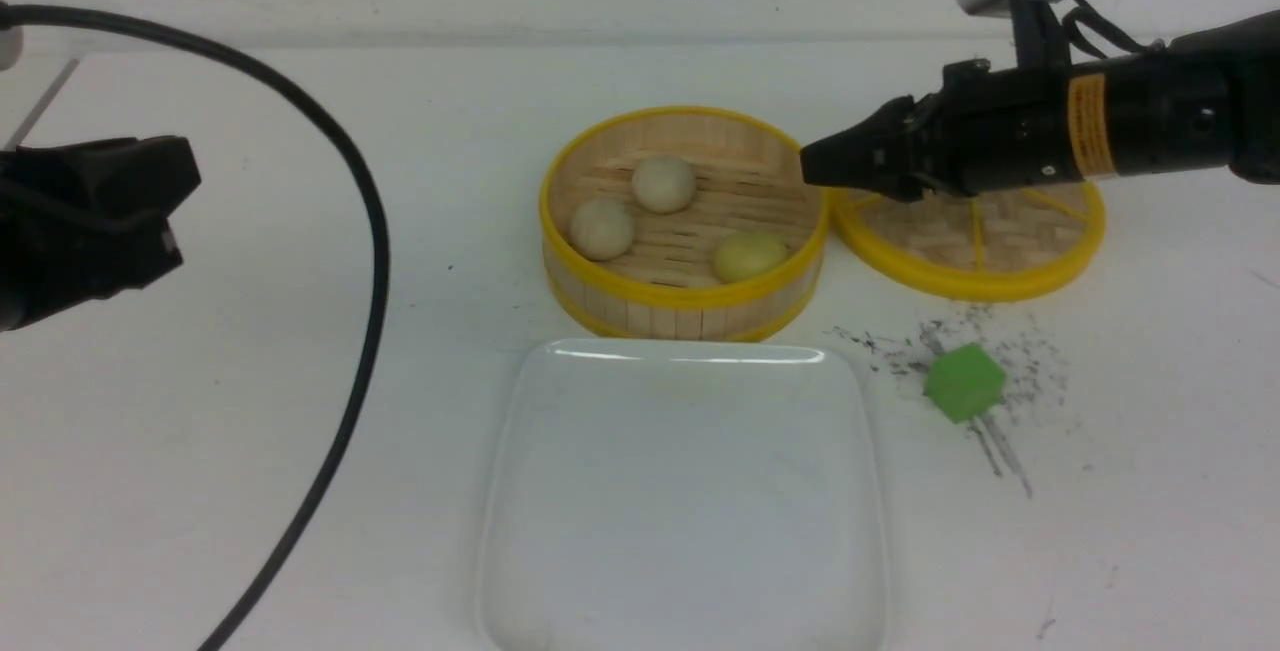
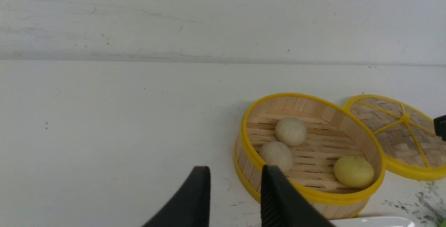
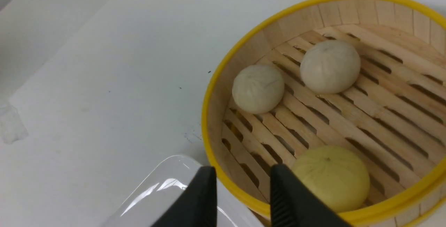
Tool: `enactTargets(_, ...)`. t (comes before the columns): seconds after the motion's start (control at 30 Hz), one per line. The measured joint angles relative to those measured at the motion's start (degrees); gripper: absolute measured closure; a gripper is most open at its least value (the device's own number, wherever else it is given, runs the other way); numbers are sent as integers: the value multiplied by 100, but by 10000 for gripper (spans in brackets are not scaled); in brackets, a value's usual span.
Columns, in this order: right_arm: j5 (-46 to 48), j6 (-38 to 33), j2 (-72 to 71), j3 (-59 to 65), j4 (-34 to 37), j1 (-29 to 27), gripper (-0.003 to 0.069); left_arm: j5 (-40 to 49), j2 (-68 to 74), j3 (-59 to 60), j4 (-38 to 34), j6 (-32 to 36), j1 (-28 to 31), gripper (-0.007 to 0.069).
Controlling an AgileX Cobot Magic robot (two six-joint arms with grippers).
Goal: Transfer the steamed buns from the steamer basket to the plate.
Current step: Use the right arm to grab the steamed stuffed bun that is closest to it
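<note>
Steamed buns (image 1: 663,184), three in number, all lie on the slatted floor of the steamer basket (image 1: 685,303). None is on the plate (image 1: 680,531), which sits bare just in front of the basket on the robot's side. Two off-white buns lie close together at the left of the floor; the pale yellow bun (image 1: 750,256) lies apart, near the front-right wall. The right gripper (image 1: 812,165) hovers over the basket's right rim, fingers slightly parted and empty. In the right wrist view the yellow bun is just beside one finger (image 3: 296,199), so it is probably the first pick. Recommended procedure: widen the fingers past the bun's width, centre over it, descend clear of the yellow rim, and close gently across the middle, since a smooth ball may slip or roll. Lift above the wall before carrying, and release low over the plate's centre. The left gripper (image 1: 178,213) stands well to the left, fingers parted and empty. A woven lid (image 1: 960,256) lies flat beside the basket under the right arm. A green cube (image 1: 963,383) sits right of the plate, and a black cable (image 1: 372,231) loops across the left. The wall next to the yellow bun is the main obstruction.
</note>
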Motion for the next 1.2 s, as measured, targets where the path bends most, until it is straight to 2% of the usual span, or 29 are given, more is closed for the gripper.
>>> enactTargets(0.1,-142,20,0,0,0,0,419,-5,0,0,-25,0,0,384)
enactTargets(0.23,-1305,-10,0,0,0,0,419,-5,0,0,-32,0,0,384)
enactTargets(0.3,-1778,-265,0,12,0,0,419,-5,0,0,-29,0,0,384)
enactTargets(0.37,-2017,-1073,0,24,0,0,419,-5,0,0,-29,0,0,384)
enactTargets(0.43,-2036,-1503,0,25,0,0,419,-10,0,0,-29,0,0,384)
enactTargets(0.47,-2052,-2289,-6,25,0,0,419,-16,0,0,-29,0,0,384)
enactTargets(0.5,-2062,-2374,-6,25,0,0,419,-16,0,0,-29,0,0,384)
enactTargets(0.53,-2065,-2899,-11,25,0,0,419,-16,0,0,-29,0,0,384)
enactTargets(0.63,-1977,-3581,-20,32,0,0,419,-16,0,0,-29,56,0,384)
enactTargets(0.77,-1160,-4056,-33,117,0,0,419,-16,0,0,-29,182,0,384)
enactTargets(0.87,-423,-4022,-33,176,0,0,419,-16,0,0,-29,241,0,384)
enactTargets(1.07,277,-2682,-63,125,0,0,419,-29,0,0,-33,276,0,384)
enactTargets(1.2,490,-2334,-63,-190,0,24,419,-29,0,0,-33,276,0,384)
